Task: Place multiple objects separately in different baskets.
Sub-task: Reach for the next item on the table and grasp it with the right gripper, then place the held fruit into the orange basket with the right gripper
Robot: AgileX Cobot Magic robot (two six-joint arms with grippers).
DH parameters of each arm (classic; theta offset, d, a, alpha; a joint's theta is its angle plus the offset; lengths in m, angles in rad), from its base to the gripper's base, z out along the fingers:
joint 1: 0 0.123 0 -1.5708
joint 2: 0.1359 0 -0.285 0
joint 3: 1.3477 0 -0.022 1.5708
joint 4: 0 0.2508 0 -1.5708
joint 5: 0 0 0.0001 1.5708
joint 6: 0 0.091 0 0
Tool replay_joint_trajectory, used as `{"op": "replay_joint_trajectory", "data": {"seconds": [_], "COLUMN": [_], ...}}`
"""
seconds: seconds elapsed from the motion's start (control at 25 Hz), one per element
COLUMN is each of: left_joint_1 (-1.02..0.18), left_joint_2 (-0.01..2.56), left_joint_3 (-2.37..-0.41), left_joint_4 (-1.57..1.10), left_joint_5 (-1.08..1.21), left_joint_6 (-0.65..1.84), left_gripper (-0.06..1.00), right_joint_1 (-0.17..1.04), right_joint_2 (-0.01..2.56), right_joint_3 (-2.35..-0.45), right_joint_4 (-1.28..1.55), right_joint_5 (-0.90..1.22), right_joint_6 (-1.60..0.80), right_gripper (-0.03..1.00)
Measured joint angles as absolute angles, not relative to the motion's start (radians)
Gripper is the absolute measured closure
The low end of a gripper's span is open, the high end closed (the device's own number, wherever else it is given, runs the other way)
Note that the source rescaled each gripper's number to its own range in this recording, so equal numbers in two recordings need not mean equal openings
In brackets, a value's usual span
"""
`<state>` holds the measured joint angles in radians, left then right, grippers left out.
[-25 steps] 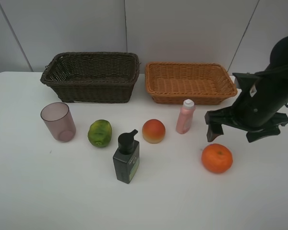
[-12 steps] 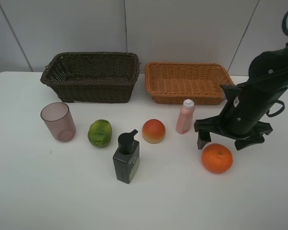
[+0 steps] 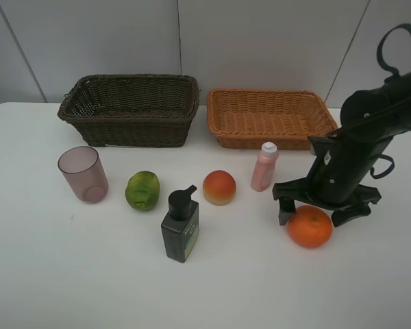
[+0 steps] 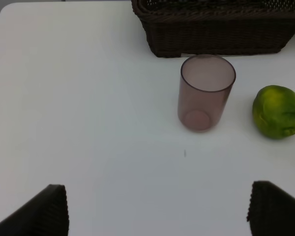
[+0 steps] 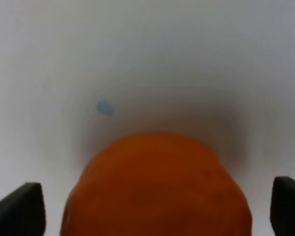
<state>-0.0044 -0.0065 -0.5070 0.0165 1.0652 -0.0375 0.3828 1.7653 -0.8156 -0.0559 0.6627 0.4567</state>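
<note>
On the right side of the white table, the right gripper is seen spread wide, its black fingers set on either side of the round orange fruit, which rests on the tabletop in front of the shallow light orange-tan wicker basket. In the right wrist view the fruit is centred between the fingertips, and nothing is clamped yet. For a sound grasp, the fingers should be lowered to bracket the fruit's widest part, kept centred so that no roll is provoked, and closed gently. The pink white-capped bottle nearby should be cleared on the lift. The left gripper is likewise held wide and empty over bare table, near the translucent mauve cup and the deep dark brown wicker basket.
</note>
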Motion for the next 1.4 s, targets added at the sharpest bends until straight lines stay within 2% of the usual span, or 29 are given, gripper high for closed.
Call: {"op": "replay_joint_trajectory", "data": {"seconds": [0.6, 0.68, 0.72, 0.8, 0.84, 1.4], "left_joint_1": [-0.004, -0.004, -0.004, -0.004, -0.004, -0.004], "left_joint_2": [-0.007, -0.007, -0.007, -0.007, -0.007, -0.007], "left_joint_3": [-0.507, -0.507, -0.507, -0.507, -0.507, -0.507], "left_joint_4": [0.016, 0.016, 0.016, 0.016, 0.016, 0.016], "left_joint_5": [1.065, 1.065, 1.065, 1.065, 1.065, 1.065], "left_joint_6": [-0.038, -0.038, -0.038, -0.038, -0.038, -0.038], "left_gripper": [-0.01, -0.01, -0.01, -0.01, -0.01, -0.01], "right_joint_1": [0.383, 0.383, 0.383, 0.383, 0.383, 0.383], "right_joint_2": [1.826, 1.826, 1.826, 1.826, 1.826, 1.826], "right_joint_3": [-0.817, -0.817, -0.817, -0.817, -0.817, -0.818], "right_joint_4": [-0.050, -0.050, -0.050, -0.049, -0.049, -0.033], "right_joint_5": [0.642, 0.642, 0.641, 0.641, 0.641, 0.642], "right_joint_6": [0.453, 0.452, 0.452, 0.451, 0.451, 0.449], "right_gripper": [-0.01, 0.03, 0.09, 0.31, 0.33, 0.33]}}
